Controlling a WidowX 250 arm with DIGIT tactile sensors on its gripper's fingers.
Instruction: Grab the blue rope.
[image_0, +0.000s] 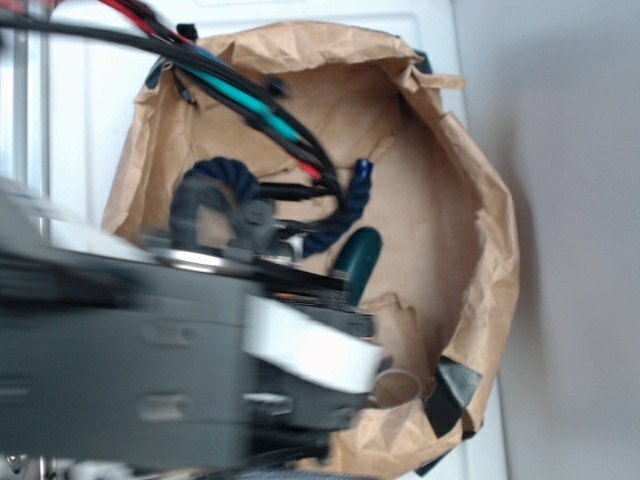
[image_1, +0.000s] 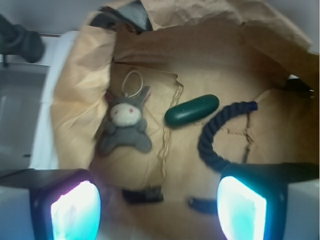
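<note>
Down inside the crumpled brown paper bag (image_1: 75, 100), the blue rope (image_1: 212, 135) lies in a curve on the paper floor, one brighter-capped end pointing up and away from the dark green capsule (image_1: 192, 110) just beside it. From where I stand, the other end of the rope runs under the right-hand fingertip (image_1: 242, 207) in the wrist view, so that pad seems to sit over or against it; I cannot tell whether they touch. The gripper (image_1: 157, 207) is spread wide, its two glowing pads far apart and nothing caught between them. A small grey stuffed bunny (image_1: 124, 125) with a ring loop lies well to the other side of the capsule.

My worry is the alignment: the rope sits off to one pad, not centred in the gap. Closing from here could pinch only paper, or nudge the rope sideways so it slips out. The capsule is close enough to be caught instead, and it looks smooth enough to skid. A bundle of cables (image_0: 260, 105) also crosses the bag's mouth and might snag on its rim.
</note>
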